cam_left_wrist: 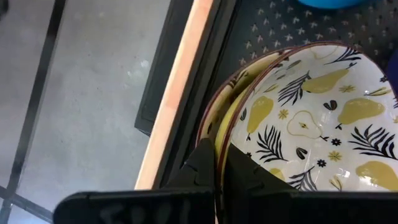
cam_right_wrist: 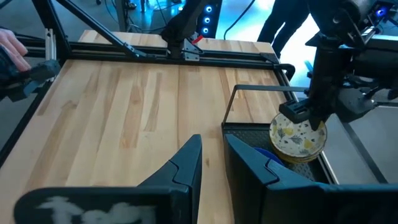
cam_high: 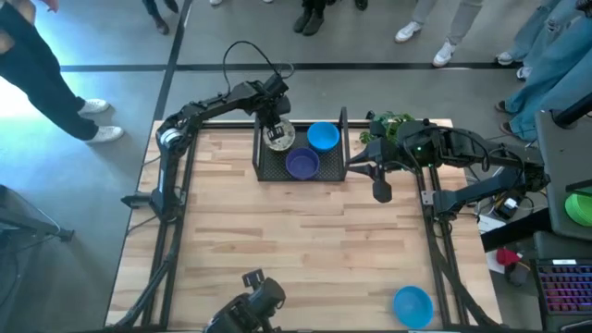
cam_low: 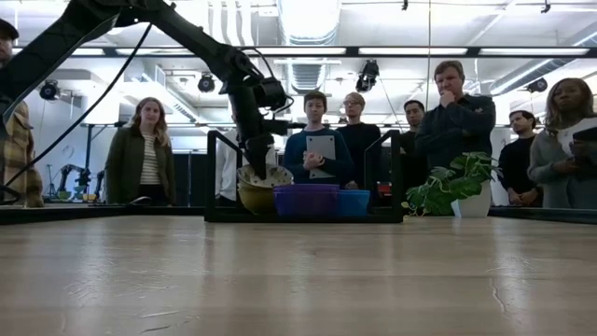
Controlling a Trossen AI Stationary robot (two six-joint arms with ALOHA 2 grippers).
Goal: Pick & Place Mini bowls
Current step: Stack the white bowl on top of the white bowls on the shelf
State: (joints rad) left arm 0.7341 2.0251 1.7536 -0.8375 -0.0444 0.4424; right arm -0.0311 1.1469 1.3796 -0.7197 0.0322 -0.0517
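Two tray bowls (cam_high: pixel 304 164) beside left hand (cam_high: pixel 275 132) pinching patterned bowl (cam_high: pixel 280 137); right hand (cam_high: pixel 381 191) empty, ajar.

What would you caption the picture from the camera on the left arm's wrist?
Left gripper shut on the rim of a pear-patterned cream bowl over the black mesh tray.

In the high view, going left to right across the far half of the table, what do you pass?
Left gripper shut on the patterned bowl → purple bowl → blue bowl, all in the black tray → right gripper → plant.
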